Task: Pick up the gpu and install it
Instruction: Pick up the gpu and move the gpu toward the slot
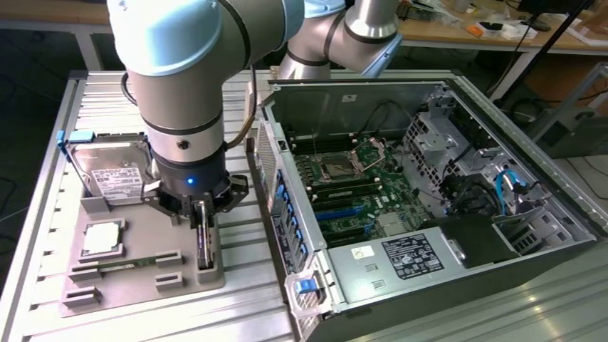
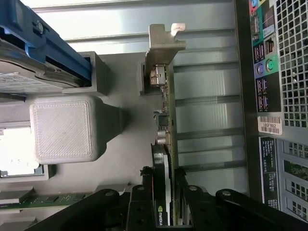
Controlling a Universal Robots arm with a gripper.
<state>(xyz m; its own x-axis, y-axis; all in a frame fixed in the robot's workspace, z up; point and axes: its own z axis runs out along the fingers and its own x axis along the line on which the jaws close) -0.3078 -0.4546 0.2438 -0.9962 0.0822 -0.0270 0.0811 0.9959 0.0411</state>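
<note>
The fingers [image 2: 140,199] are pressing in on the two flat faces of the gpu [image 2: 163,154], one on each side, and are closed onto it near the middle of its length. Gripping across the thin dimension is giving them broad faces to bear on and is leaving the card's long edges free. Whether the pads are already biting hard or only resting against the card is hard to judge, since the contact sits at the very edge of the wrist view.

The gpu is standing on edge, upright, in a slot of the grey printed tray [image 1: 142,285], its pale bracket pointing away from the fingers. The slot is keeping the card vertical so it can be taken from above, and the card is not lifted out.

Just beside it on the same tray, the hard drive [image 1: 109,171] is leaning in its own pocket. The tray is lying on the slatted metal desk [image 1: 238,313], right next to the open computer case [image 1: 428,214], whose motherboard [image 1: 352,192] is lying exposed and facing up. The arm [image 1: 181,85] is reaching straight down over the tray, holding the wrist vertical above the card.
</note>
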